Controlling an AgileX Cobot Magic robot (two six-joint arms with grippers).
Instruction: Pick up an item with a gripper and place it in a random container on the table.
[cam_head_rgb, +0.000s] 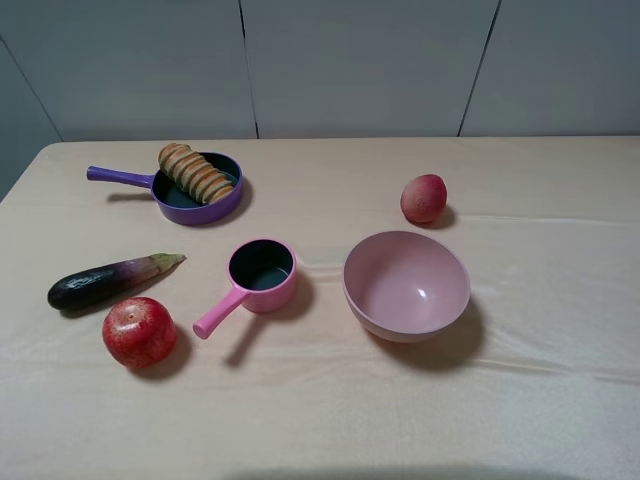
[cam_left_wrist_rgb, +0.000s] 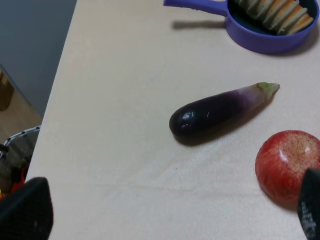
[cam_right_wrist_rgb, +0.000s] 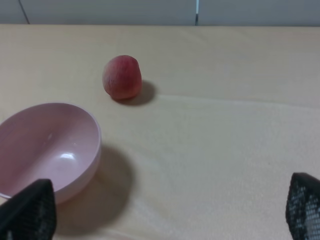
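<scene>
The tan-brown ridged bread roll (cam_head_rgb: 195, 172) lies in the purple frying pan (cam_head_rgb: 198, 205) at the back left of the table (cam_head_rgb: 560, 400), one end resting over the pan's rim. It also shows in the left wrist view (cam_left_wrist_rgb: 278, 12), inside the pan (cam_left_wrist_rgb: 265, 42). Neither arm shows in the exterior high view. My left gripper (cam_left_wrist_rgb: 167, 212) is open and empty, its fingertips (cam_left_wrist_rgb: 25, 210) wide apart above the cloth near the eggplant. My right gripper (cam_right_wrist_rgb: 167, 210) is open and empty, with fingertips (cam_right_wrist_rgb: 30, 210) at the frame corners near the pink bowl.
A dark purple eggplant (cam_head_rgb: 110, 280) and a red fruit (cam_head_rgb: 140, 332) lie front left. A pink saucepan (cam_head_rgb: 255, 280) sits mid-table, a pink bowl (cam_head_rgb: 407, 285) to its right, and a second red fruit (cam_head_rgb: 424, 198) behind the bowl.
</scene>
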